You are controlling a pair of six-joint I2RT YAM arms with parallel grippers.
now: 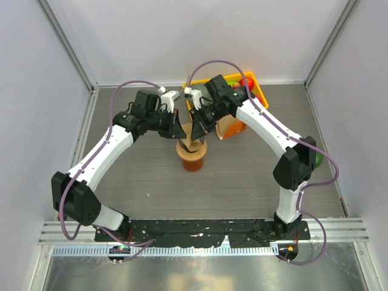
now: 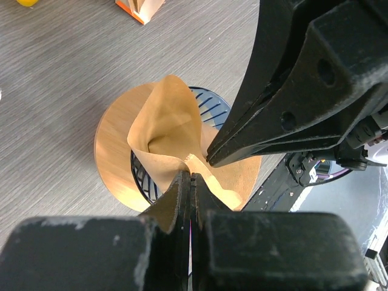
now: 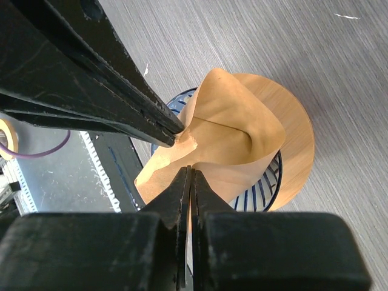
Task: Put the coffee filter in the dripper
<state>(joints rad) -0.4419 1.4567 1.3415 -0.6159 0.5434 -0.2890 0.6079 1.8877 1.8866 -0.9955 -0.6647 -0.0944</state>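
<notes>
The tan coffee filter is partly opened into a cone and sits in the mouth of the dark blue ribbed dripper. The dripper rests on the orange-brown ring stand. My left gripper is shut on the filter's near rim. My right gripper is shut on the same rim of the filter, above the dripper. The two gripper tips nearly meet over the cone. In the top view both grippers, left and right, hang over the stand and hide most of the filter.
A yellow basket with fruit stands at the back right. An orange-and-white carton stands beyond the stand, at the top edge in the left wrist view. Grey walls enclose the table on three sides.
</notes>
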